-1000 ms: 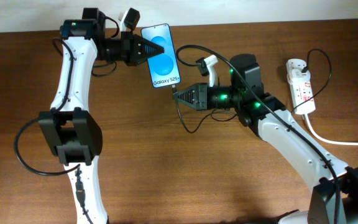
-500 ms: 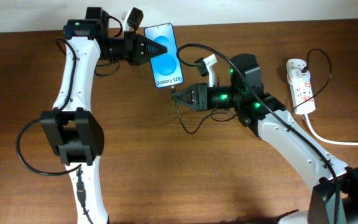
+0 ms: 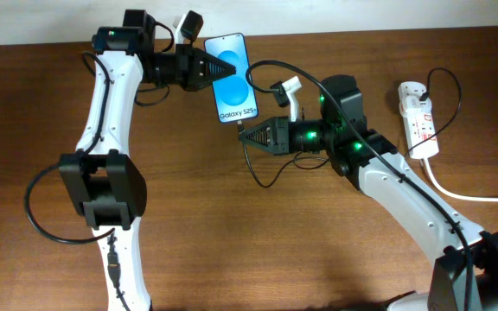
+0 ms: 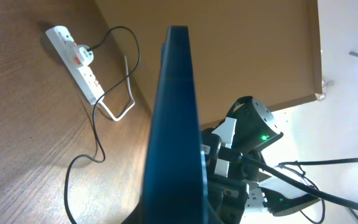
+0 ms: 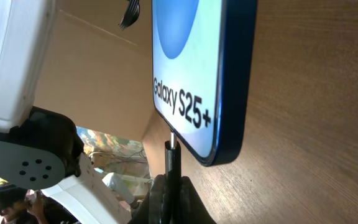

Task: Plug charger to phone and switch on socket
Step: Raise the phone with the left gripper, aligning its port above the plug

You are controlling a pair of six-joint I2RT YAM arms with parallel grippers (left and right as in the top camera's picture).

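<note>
The left gripper (image 3: 207,69) has its jaws clamped on the phone (image 3: 232,78) at the 12 o'clock part of the table (image 3: 232,250). The right gripper (image 3: 244,131) has its jaws pinched on the charger (image 3: 242,127) just behind its tiny plug. The phone's long axis runs roughly 12 to 6, screen up, with its port edge facing 6 o'clock, towards the plug. In the right wrist view the tip sits just at that edge but looks off towards the screen face. I'd re-centre it first, then push straight along the phone's axis. The socket (image 3: 419,117) waits at 3 o'clock.
</note>
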